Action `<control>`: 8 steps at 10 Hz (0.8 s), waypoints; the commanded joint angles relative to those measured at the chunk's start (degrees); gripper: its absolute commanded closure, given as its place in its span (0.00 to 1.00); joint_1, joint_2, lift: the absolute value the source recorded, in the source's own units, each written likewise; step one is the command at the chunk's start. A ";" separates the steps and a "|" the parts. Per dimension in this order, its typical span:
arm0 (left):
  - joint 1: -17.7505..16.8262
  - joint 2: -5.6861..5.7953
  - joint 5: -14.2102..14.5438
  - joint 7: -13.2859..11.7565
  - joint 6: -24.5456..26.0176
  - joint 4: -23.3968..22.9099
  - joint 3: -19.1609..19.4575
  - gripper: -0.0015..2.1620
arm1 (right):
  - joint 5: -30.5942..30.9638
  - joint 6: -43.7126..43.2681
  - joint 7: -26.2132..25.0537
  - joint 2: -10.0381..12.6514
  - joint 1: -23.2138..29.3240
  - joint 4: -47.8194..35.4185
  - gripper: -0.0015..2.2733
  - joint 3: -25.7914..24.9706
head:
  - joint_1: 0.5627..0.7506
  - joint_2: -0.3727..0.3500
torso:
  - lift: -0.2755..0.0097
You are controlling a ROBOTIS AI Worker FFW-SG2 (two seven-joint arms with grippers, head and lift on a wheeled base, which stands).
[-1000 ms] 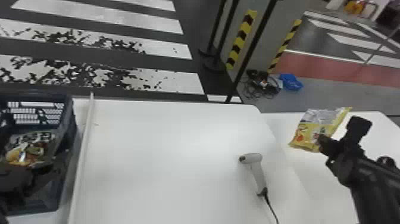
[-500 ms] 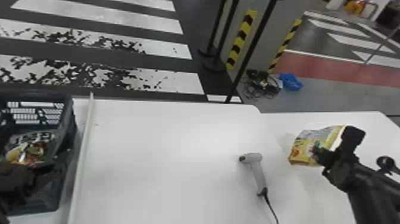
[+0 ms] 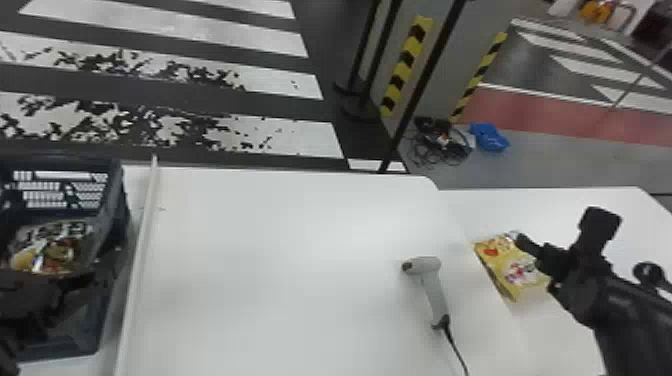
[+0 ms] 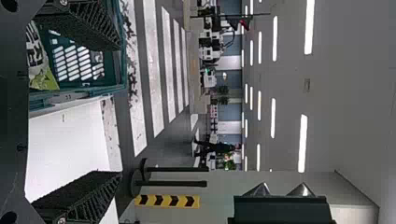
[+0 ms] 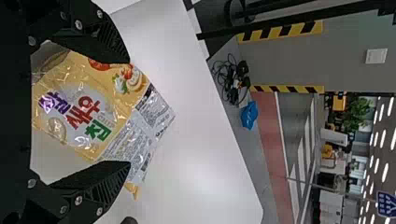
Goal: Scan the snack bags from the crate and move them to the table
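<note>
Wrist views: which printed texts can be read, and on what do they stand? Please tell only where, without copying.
Yellow plastic snack bag: large purple, red and green Korean letters, mostly readable.
Its silver panel: print too small to read.
White-and-green snack bag in the dark plastic crate: dark letters, too blurred to read.
Blue sign in the background: white marks, too small to read.

bright light comes from long ceiling strips (image 4: 303, 143), leaving soft glare on the white table (image 5: 201, 156).
</note>
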 commanded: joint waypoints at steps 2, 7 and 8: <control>-0.62 -0.13 -0.05 0.01 0.00 0.40 -0.65 0.02 | -2.57 -1.88 7.11 5.86 10.98 -17.22 0.02 -1.22 | 0.70 0.03 | 0.63; -0.18 -0.57 -0.58 0.27 0.35 -0.74 -1.44 0.02 | -1.61 -2.05 12.29 14.57 18.36 -36.20 0.01 4.58 | 0.70 0.03 | 0.63; 0.35 -0.74 -0.67 0.27 0.35 -1.27 -1.35 0.02 | -0.29 -2.23 13.17 16.59 20.30 -40.16 0.01 6.07 | 0.70 0.03 | 0.63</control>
